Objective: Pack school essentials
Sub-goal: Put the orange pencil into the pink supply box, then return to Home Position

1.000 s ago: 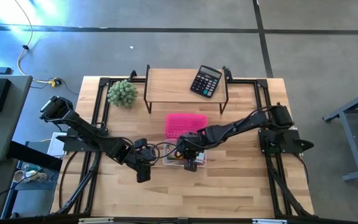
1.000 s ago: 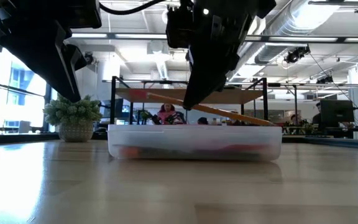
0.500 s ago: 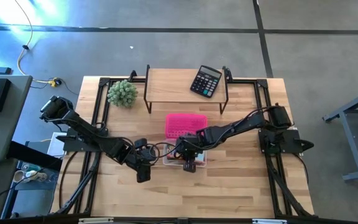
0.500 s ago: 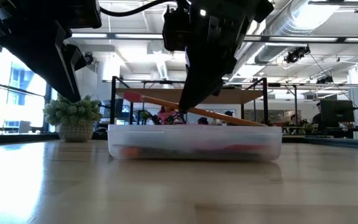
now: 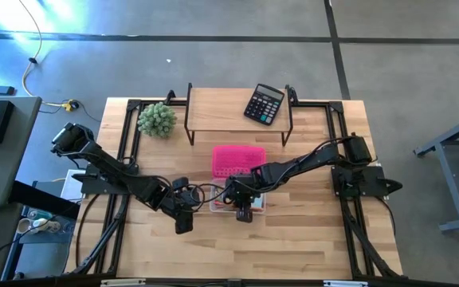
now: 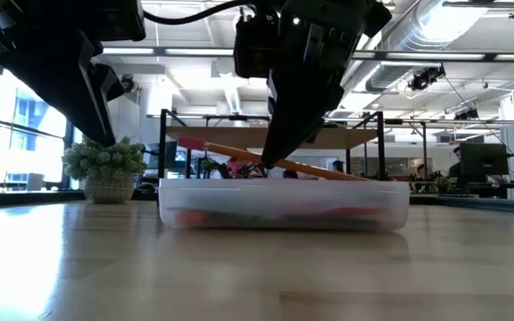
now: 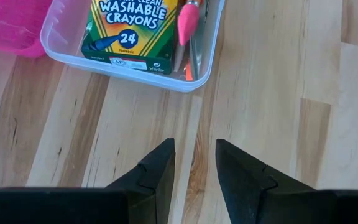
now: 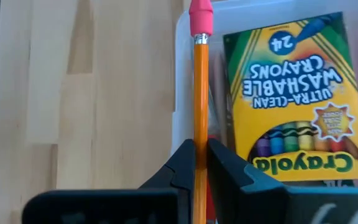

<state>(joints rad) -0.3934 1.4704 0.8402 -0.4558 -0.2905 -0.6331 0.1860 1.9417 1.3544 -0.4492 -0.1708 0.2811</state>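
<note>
Over the clear plastic bin in the middle of the table, the right gripper has its two fingers pinched tight on the orange pencil, so that's the thing actually in play here. From table height the pencil sits at a slant, pink eraser end higher and off toward the plant side, the other end dipping down toward the bin's rim. The wrist cam shows the pencil running along the bin's edge right next to the crayon box.

The crayon box, yellow and green, "washable crayons 24" on it, is already lying flat inside the bin. There's something red in the bin too, alongside the box, but I can't tell what it is through the plastic.

The left gripper is hanging just off the bin's left side over bare wood, fingers spread a little apart with nothing between them, pointing at the bin.

The pink basket-looking lid is touching the bin's far side. Further back, the black calculator is on the raised wooden shelf, and the fuzzy green ball plant is just beside the shelf on the left arm's side.
</note>
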